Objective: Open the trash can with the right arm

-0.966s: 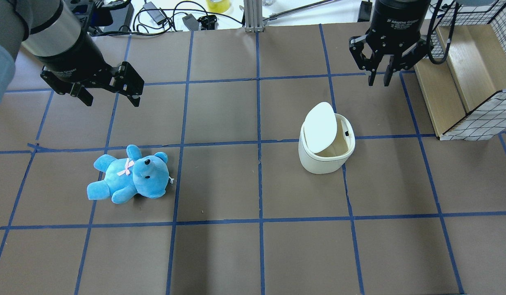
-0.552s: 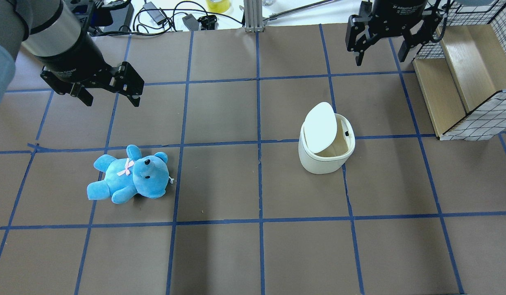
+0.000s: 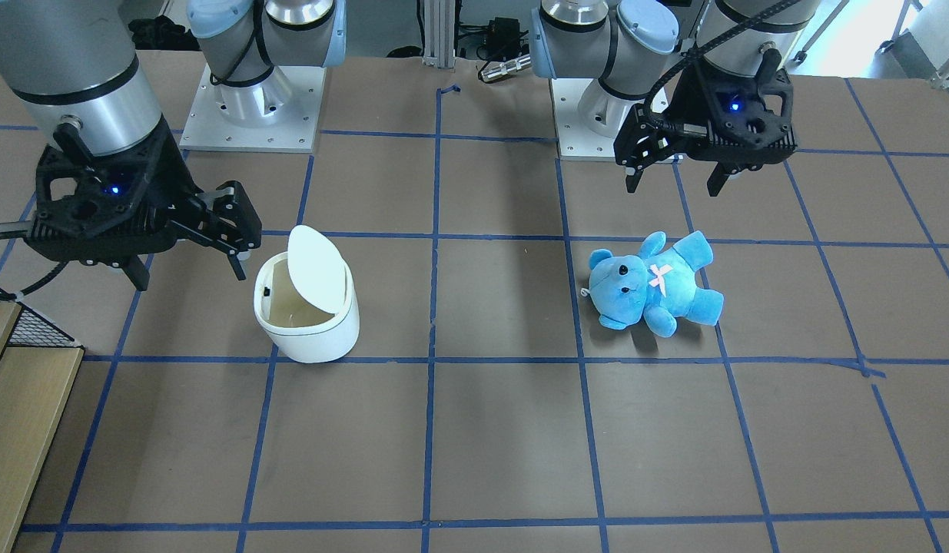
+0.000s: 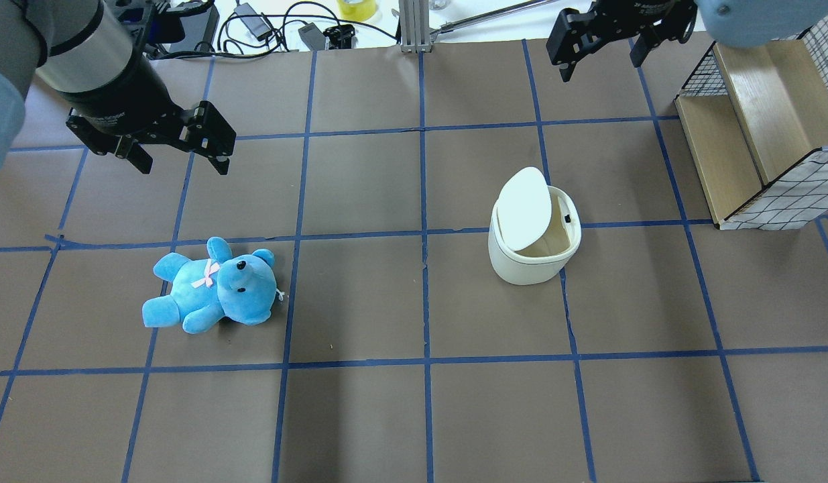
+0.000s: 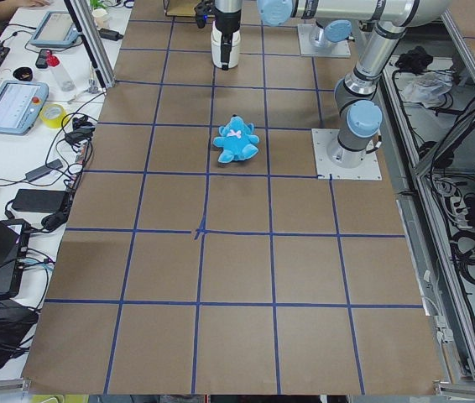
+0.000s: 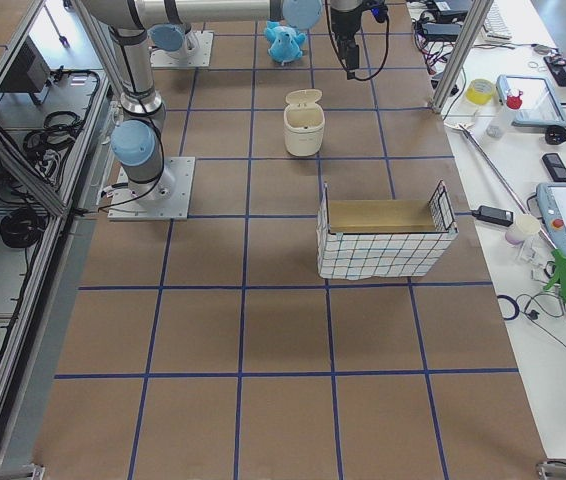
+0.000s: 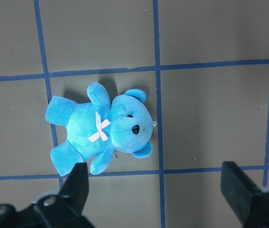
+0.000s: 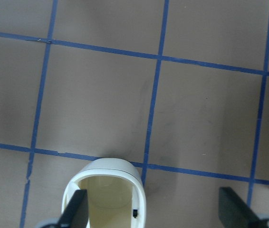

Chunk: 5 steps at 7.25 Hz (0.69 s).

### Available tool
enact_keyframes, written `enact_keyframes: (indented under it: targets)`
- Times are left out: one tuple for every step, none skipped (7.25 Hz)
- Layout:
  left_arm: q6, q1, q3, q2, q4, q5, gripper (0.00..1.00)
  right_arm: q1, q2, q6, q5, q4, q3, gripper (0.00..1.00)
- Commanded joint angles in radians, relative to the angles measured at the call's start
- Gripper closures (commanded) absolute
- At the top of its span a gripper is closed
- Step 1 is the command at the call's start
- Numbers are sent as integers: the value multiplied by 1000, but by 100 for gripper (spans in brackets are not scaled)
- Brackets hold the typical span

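Note:
The white trash can [image 4: 531, 258] stands right of the table's middle. Its flat lid [image 4: 525, 208] is tipped up and the beige inside shows. It also shows in the front view [image 3: 313, 326], the right side view [image 6: 304, 125] and the right wrist view [image 8: 107, 187]. My right gripper [image 4: 601, 62] is open and empty, raised behind the can and apart from it; it also shows in the front view [image 3: 190, 273]. My left gripper [image 4: 184, 163] is open and empty, above and behind the blue teddy [image 4: 212, 287].
The blue teddy [image 7: 103, 130] lies on its back on the left half of the brown, blue-taped table. A wire basket with wooden boards [image 4: 755, 134] stands at the right edge. Cables and devices [image 4: 266, 27] lie beyond the far edge.
My right gripper has gone from nearly shut to wide open and has moved away from the can toward the far edge. The lid stays up. The left arm has not moved.

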State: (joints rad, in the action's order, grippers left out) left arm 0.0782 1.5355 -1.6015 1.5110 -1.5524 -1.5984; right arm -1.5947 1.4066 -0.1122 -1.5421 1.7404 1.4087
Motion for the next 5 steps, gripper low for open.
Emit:
enact_keyframes:
  targets:
    - [0, 0, 0, 0, 0, 0, 0, 1, 0, 46, 50, 11, 23, 2]
    - [0, 0, 0, 0, 0, 0, 0, 1, 0, 45, 42, 7, 24, 0]
    - [2, 0, 0, 0, 0, 0, 0, 1, 0, 43, 19, -5, 24, 0]
    - [0, 0, 0, 0, 0, 0, 0, 1, 0, 45, -12, -74, 36, 0]
    - [0, 0, 0, 0, 0, 0, 0, -1, 3, 49, -13, -128, 44, 0]
